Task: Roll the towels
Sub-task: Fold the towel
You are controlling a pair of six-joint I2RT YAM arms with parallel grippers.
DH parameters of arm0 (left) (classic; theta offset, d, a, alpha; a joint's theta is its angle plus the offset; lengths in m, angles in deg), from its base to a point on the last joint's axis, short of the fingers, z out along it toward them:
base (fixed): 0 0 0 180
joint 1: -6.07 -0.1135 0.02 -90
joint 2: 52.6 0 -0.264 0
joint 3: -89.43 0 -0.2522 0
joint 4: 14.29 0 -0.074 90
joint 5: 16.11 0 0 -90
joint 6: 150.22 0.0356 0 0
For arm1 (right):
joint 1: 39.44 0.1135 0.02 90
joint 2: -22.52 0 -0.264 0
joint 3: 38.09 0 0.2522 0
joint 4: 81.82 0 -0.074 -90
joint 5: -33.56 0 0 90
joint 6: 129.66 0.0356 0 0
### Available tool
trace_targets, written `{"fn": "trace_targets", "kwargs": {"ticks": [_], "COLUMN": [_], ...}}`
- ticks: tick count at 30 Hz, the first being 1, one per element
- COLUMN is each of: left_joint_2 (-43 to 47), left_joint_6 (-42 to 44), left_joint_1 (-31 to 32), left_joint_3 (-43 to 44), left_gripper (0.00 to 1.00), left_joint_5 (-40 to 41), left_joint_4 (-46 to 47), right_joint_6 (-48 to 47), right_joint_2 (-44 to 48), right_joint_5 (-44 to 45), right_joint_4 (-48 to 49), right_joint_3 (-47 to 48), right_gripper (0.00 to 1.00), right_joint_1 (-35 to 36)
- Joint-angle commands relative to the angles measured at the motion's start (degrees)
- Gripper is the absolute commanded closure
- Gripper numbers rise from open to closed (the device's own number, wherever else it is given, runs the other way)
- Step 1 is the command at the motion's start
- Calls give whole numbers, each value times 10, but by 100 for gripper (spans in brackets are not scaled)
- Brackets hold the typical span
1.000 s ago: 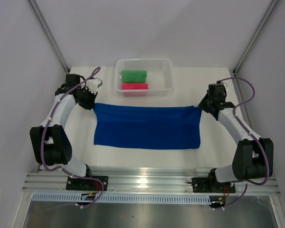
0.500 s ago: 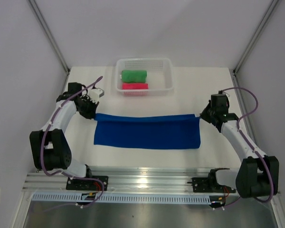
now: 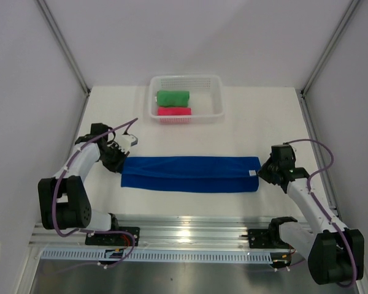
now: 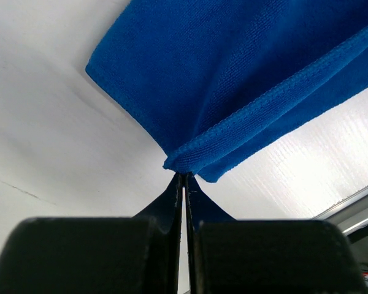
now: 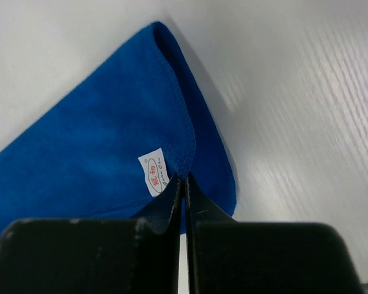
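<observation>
The royal blue towel (image 3: 190, 174) lies folded in half as a long strip across the middle of the table, its white tag (image 5: 154, 173) near the right end. My left gripper (image 3: 121, 164) is shut on the towel's (image 4: 233, 73) left corner, and its fingertips (image 4: 184, 177) pinch the hem. My right gripper (image 3: 262, 171) is shut on the right corner beside the tag, fingertips (image 5: 184, 179) pressed on the folded edge of the blue towel (image 5: 98, 141). A rolled green towel (image 3: 173, 97) and a rolled pink towel (image 3: 174, 111) lie in the basket.
The white mesh basket (image 3: 216, 98) stands at the back centre of the white table. Metal frame posts rise at the back corners, and an aluminium rail (image 3: 190, 231) with both arm bases runs along the near edge.
Both grippers have pulled the towel's far edge toward the near side. The flat blue sheet is now folded in half into a narrow strip.
</observation>
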Motion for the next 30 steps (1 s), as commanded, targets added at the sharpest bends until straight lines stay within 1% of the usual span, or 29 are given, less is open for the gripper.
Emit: {"fn": "trace_targets", "kwargs": {"ticks": [1, 12, 18, 24, 30], "left_joint_2": [-1, 6, 3, -6, 0], "left_joint_6": [30, 38, 43, 44, 42], "left_joint_1": [-12, -21, -21, -21, -21], "left_joint_3": [-3, 25, 6, -6, 22], "left_gripper": [99, 99, 99, 99, 99], "left_joint_5": [7, -2, -2, -1, -12], "left_joint_4": [-1, -30, -24, -24, -47], "right_joint_6": [32, 38, 48, 67, 57], "right_joint_2": [21, 19, 17, 8, 26], "right_joint_5": [6, 15, 19, 18, 37], "right_joint_4": [-15, -46, -62, -45, -66], "right_joint_3": [-14, -15, -25, -49, -33], "right_gripper": [100, 100, 100, 100, 100], "right_joint_1": [10, 21, 31, 33, 33]}}
